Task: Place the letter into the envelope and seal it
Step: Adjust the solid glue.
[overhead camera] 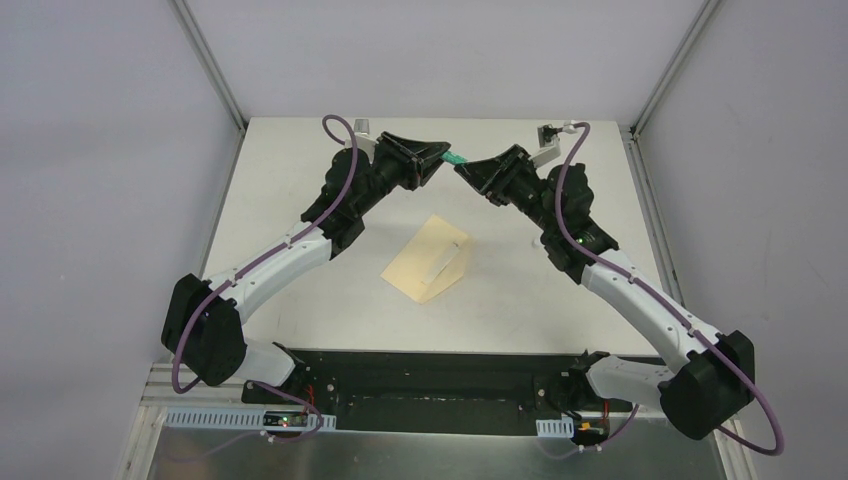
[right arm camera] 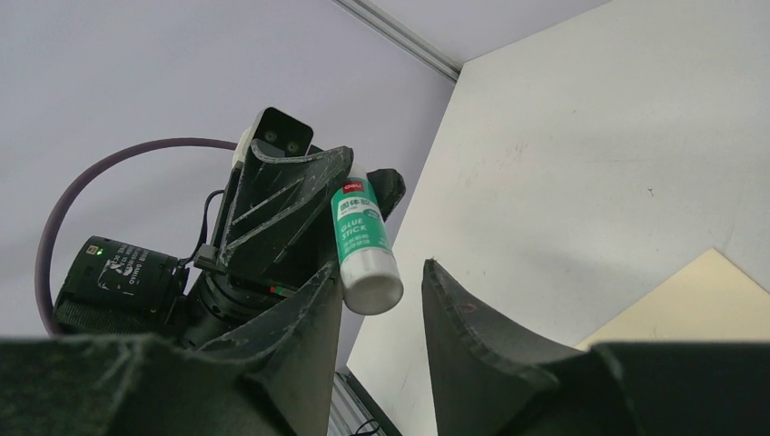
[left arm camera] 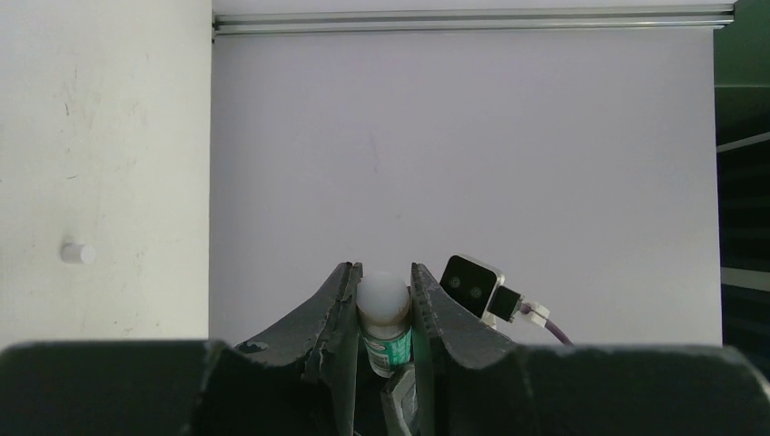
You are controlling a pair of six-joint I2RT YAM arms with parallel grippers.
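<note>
The white table (overhead camera: 300,200) fills the middle of the top view. The 2 arms reach out from the near edge and meet towards 12 o'clock, above the far half of the table.

The envelope (overhead camera: 420,262) lies flat near the table's centre, at 6 o'clock from the meeting grippers and well apart from both. It is a yellow-tan sheet turned so its corners point roughly to 12, 3, 6 and 9 o'clock. A paler strip (overhead camera: 447,262) shows at its 3 o'clock side. Whether that is the letter or a lifted fold of the envelope cannot be told from here. The right wrist view catches only 1 tan corner of the envelope (right arm camera: 690,304), cut off by the frame edge and the dark finger.

The left gripper (overhead camera: 440,158) is clamped on a glue stick (overhead camera: 453,159). In its own wrist view both fingers press the white-and-green tube (left arm camera: 386,350), whose lower part is hidden in the claw.

The right gripper (right arm camera: 386,277) has its fingers parted around the stick's free white end, which sits against the 9 o'clock finger, with a gap to the other.
</note>
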